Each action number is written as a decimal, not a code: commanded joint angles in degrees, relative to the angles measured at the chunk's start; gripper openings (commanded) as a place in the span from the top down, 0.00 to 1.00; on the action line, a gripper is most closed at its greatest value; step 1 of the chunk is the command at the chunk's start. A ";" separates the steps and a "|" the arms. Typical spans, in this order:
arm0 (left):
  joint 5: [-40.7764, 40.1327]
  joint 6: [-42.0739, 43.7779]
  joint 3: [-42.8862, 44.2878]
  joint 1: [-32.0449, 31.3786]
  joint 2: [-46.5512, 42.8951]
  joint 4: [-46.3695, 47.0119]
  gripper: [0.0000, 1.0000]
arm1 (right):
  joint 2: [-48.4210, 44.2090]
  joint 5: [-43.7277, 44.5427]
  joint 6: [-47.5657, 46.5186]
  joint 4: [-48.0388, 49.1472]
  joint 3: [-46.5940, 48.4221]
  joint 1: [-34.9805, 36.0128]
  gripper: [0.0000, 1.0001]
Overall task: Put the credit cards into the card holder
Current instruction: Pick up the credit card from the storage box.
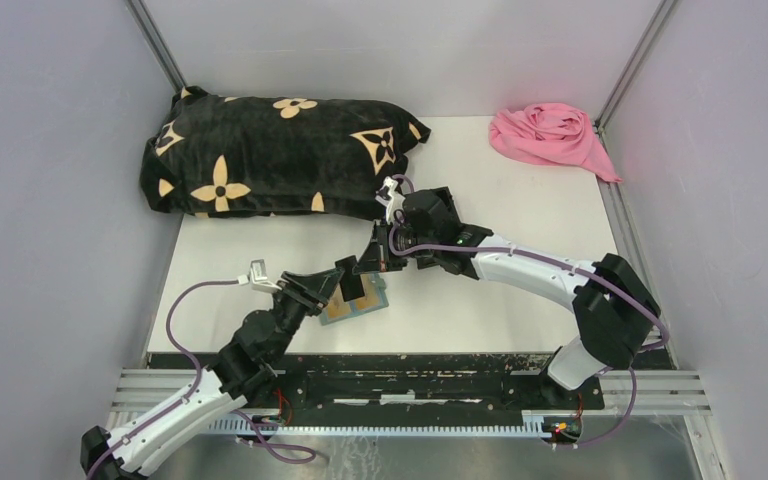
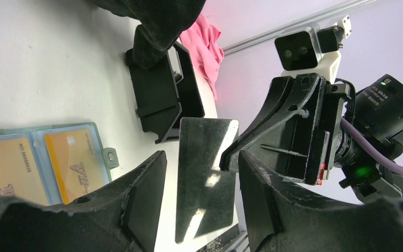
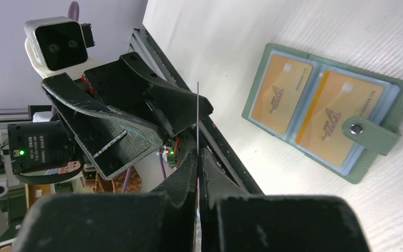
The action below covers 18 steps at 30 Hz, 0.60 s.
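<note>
Right end effector (image 3: 197, 160) pinching one credit card (image 3: 198, 113) edge-on | left end effector (image 2: 202, 202) half open astride it | I see card holder (image 3: 383, 137) open on surface (image 3: 241, 42), frame right, two tan cards (image 3: 280, 94) inside

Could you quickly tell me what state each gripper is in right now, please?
Left gripper: open, its fingers either side of a card.
Right gripper: closed, holding that card by its edge.
</note>
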 commanded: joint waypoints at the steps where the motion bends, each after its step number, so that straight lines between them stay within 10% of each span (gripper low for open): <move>1: 1.55 4.77 -8.06 -0.11 2.34 7.56 0.40 | -1.80 -3.53 2.93 6.07 -0.74 -0.63 0.99; 18: 4.00 7.73 -8.77 -0.14 1.76 11.81 0.88 | 0.36 -7.60 8.09 13.44 -3.43 -3.26 0.99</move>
